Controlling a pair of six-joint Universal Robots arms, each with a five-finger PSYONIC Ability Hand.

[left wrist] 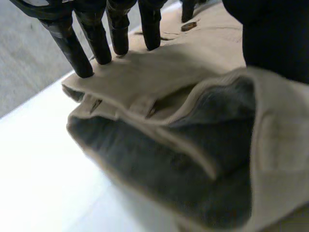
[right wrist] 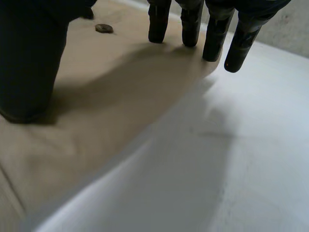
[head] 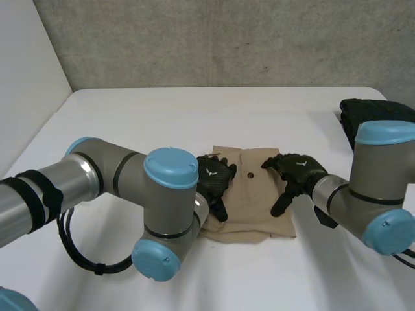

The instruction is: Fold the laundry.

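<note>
1. Starting at the lower left of the head view, the left arm (head: 97,175) crosses the white table (head: 162,110). It ends in the left hand (head: 214,180), which lies flat on the left part of the tan garment (head: 249,204). Its fingers (left wrist: 95,41) are straight, with the tips pressing by a folded edge and gripping nothing.
2. The tan garment sits at the frame's centre as a compact, layered rectangle with a button (head: 250,175) showing on top. I judge the folding largely done. In the left wrist view the layers under the palm gape open and show a grey inside, so flattening or one more fold may be left.
3. Right of centre, the right hand (head: 295,170) rests on the garment's right part. Its fingers (right wrist: 191,24) are straight, with the tips at the cloth's edge and the thumb pressing down; it holds nothing.
4. In the upper right, a dark folded pile (head: 373,116) sits by the table's edge, well apart from the garment; it may be finished laundry.
5. Bare table lies open across the upper and left parts of the frame. The right side is tighter, with the pile near the table's edge.
</note>
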